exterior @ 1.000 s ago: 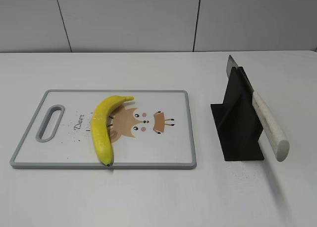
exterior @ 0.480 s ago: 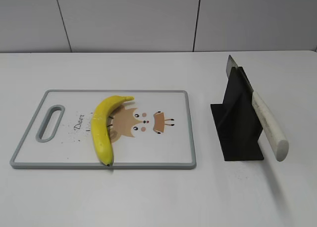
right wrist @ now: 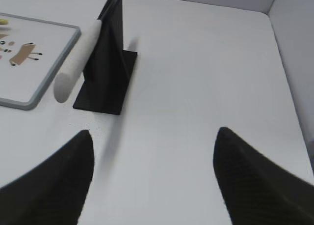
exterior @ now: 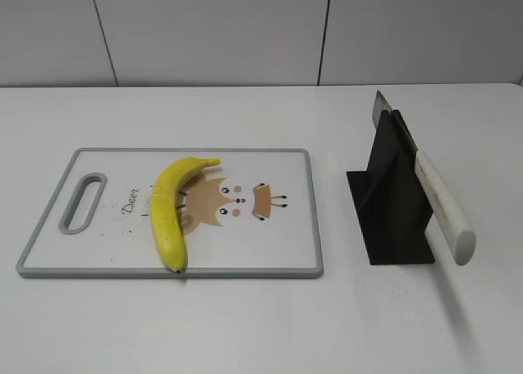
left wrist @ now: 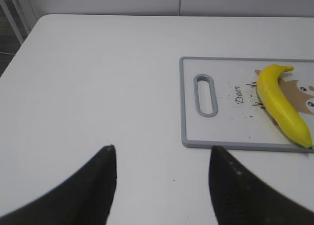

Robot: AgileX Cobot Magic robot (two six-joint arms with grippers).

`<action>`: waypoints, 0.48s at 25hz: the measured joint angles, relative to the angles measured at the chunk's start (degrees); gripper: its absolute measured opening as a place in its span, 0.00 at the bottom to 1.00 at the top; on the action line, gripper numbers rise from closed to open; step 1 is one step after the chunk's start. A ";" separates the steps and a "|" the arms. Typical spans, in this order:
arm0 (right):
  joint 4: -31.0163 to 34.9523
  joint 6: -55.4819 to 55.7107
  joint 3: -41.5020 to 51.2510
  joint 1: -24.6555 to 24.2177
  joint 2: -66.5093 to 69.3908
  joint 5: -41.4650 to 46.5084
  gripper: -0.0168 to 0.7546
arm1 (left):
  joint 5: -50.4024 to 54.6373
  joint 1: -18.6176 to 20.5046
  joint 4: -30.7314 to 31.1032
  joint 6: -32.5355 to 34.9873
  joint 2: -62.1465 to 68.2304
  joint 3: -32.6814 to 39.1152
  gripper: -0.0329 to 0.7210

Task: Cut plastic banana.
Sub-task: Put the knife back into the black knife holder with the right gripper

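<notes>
A glossy yellow plastic banana [exterior: 170, 207] lies on a white, grey-rimmed cutting board [exterior: 49, 219], dark tip at the near edge. It also shows in the left wrist view [left wrist: 280, 103] on the board [left wrist: 182, 107]. A white-handled knife [exterior: 441, 204] rests slanted in a black stand [exterior: 391, 202]; the right wrist view shows the knife [right wrist: 78, 63] and the stand [right wrist: 105, 68]. My left gripper [left wrist: 162, 149] is open and empty above bare table, left of the board. My right gripper [right wrist: 154, 131] is open and empty, near side of the stand. Neither gripper shows in the exterior view.
The white table [exterior: 261, 325] ends at a grey panelled wall behind. In the left wrist view the table's left edge [left wrist: 19, 48] is near. A side wall [right wrist: 294, 48] stands at the right in the right wrist view.
</notes>
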 joint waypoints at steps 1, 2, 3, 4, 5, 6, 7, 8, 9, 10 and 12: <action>0.00 0.00 0.00 -1.26 0.00 0.00 0.79 | 0.00 0.00 0.00 0.00 0.00 0.00 0.80; 0.00 0.00 0.00 -2.24 0.00 0.00 0.79 | 0.00 0.00 0.00 0.00 0.00 0.00 0.80; 0.00 0.00 0.00 -3.23 0.00 0.00 0.79 | 0.00 0.00 0.00 0.00 0.00 0.00 0.80; 0.00 0.00 0.00 -3.94 0.00 0.00 0.79 | 0.00 0.00 0.00 0.00 0.00 0.00 0.80; 0.00 0.00 0.00 -4.23 0.00 0.00 0.79 | 0.00 0.00 0.00 0.00 0.00 0.00 0.80; 0.00 0.00 0.00 -4.42 0.00 0.00 0.79 | 0.00 0.00 0.00 0.00 0.00 0.00 0.80; 0.00 0.00 0.00 -4.50 0.00 0.00 0.79 | 0.00 0.00 0.00 0.00 0.00 0.00 0.80; 0.00 0.00 0.00 -4.50 0.00 0.00 0.79 | 0.00 0.00 0.00 0.00 0.00 0.00 0.80; 0.00 0.00 0.00 -4.55 0.00 0.00 0.79 | 0.00 0.00 0.00 0.00 0.00 0.00 0.80; 0.00 0.00 0.00 -4.56 0.00 0.00 0.79 | 0.00 0.00 0.00 0.00 0.00 0.00 0.80; 0.00 0.00 0.00 -4.56 0.00 0.00 0.79 | 0.00 0.00 0.00 0.00 0.00 0.00 0.80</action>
